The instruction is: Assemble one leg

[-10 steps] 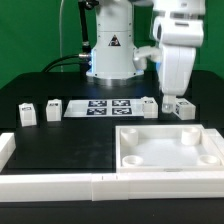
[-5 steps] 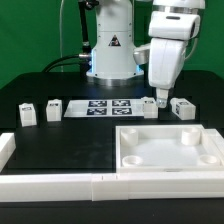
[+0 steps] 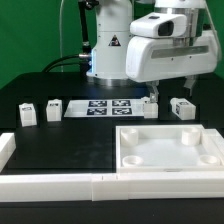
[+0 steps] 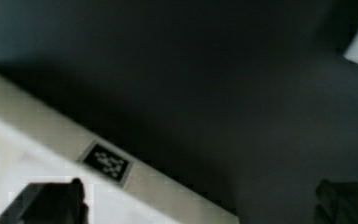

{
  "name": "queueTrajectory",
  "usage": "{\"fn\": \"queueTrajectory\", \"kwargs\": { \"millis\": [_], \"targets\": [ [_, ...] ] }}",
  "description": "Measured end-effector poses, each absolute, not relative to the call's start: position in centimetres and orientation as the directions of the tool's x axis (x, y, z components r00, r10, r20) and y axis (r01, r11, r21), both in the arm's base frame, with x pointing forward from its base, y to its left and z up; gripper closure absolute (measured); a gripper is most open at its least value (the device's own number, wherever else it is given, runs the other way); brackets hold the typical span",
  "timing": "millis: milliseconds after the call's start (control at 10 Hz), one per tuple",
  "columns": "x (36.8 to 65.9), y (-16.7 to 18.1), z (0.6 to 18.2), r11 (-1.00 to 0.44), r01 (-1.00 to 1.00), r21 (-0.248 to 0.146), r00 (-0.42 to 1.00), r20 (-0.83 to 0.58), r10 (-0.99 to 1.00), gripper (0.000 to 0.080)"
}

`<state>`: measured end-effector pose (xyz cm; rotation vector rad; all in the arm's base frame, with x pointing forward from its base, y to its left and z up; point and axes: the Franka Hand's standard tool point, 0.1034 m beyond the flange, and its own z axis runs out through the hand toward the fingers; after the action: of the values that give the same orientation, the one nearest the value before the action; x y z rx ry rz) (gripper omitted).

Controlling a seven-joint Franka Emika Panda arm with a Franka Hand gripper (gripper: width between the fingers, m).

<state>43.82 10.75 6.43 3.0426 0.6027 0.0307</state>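
Several small white tagged legs stand in a row behind the tray panel (image 3: 170,150): two at the exterior view's left (image 3: 27,113) (image 3: 53,108), one by the marker board (image 3: 148,107) and one at the right (image 3: 182,108). My gripper (image 3: 171,92) hangs open and empty just above and between the two right-hand legs, touching neither. In the wrist view the gripper (image 4: 201,205) is wide open, with one dark fingertip (image 4: 51,200) over a white tagged surface (image 4: 60,140) and the other over bare dark table.
The marker board (image 3: 108,107) lies in the middle of the row. A white rail (image 3: 60,182) runs along the front edge, with a block (image 3: 5,148) at its left end. The robot base (image 3: 110,55) stands behind.
The gripper moved only slightly and stayed at about the same height. The wrist has turned, so the hand now faces broadside. No leg has moved.
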Motion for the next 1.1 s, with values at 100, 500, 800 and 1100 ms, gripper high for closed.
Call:
{"fn": "queueTrajectory", "kwargs": {
  "millis": [100, 500, 800, 1100],
  "targets": [
    [43.3, 11.5, 6.2, -0.946, 0.321, 0.034, 0.947, 0.017, 0.322, 0.0151],
    [41.7, 12.5, 5.7, -0.971, 0.24, 0.025, 0.97, -0.039, 0.239, 0.0151],
    [40.9, 11.9, 5.8, -0.97, 0.241, 0.039, 0.952, -0.206, 0.228, 0.0151],
    [39.8, 12.5, 4.8, -0.959, 0.281, 0.025, 0.841, -0.487, 0.234, 0.0151]
  ]
}}
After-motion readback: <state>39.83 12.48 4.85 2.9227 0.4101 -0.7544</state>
